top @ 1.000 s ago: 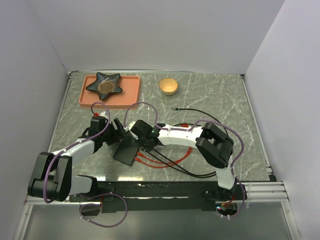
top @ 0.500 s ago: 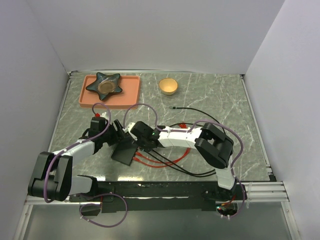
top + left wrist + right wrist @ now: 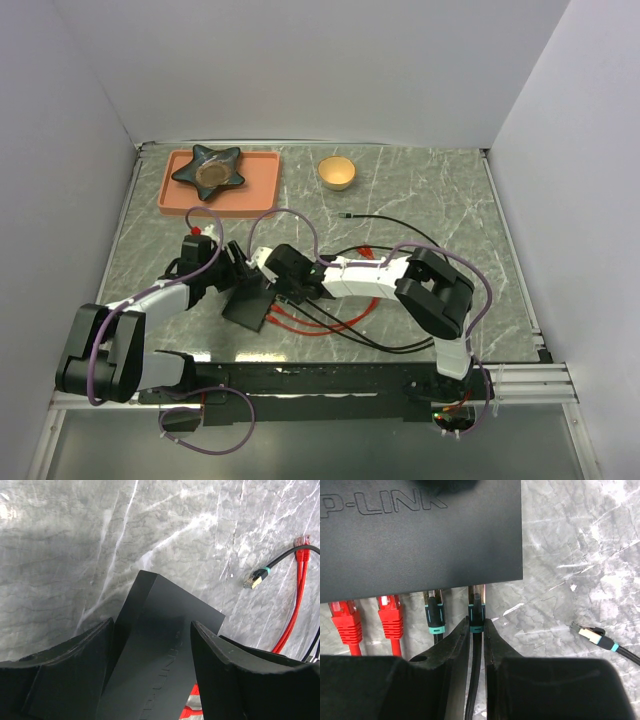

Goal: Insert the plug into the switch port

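The flat black switch (image 3: 248, 300) lies left of centre, and its port edge faces my right gripper. In the right wrist view the switch (image 3: 420, 535) fills the top, with two red plugs (image 3: 345, 620) and a black, teal-booted plug (image 3: 435, 615) sitting in ports. My right gripper (image 3: 476, 625) is shut on another teal-booted black plug (image 3: 477, 611), whose tip is in the switch port (image 3: 477, 589) at the box edge. My left gripper (image 3: 150, 645) straddles the switch (image 3: 160, 630) and grips its sides. In the top view, the left gripper (image 3: 235, 275) and right gripper (image 3: 290, 290) flank the box.
A loose plug (image 3: 590, 632) on a black cable lies on the marble right of the switch, also in the left wrist view (image 3: 254, 579). Red cables (image 3: 330, 322) loop near the front. A salmon tray (image 3: 258, 190) with a star dish (image 3: 208, 170) and a small bowl (image 3: 337, 172) stand at the back.
My right gripper has turned slightly with the plug at the switch's port edge. The switch and left gripper have shifted slightly left.
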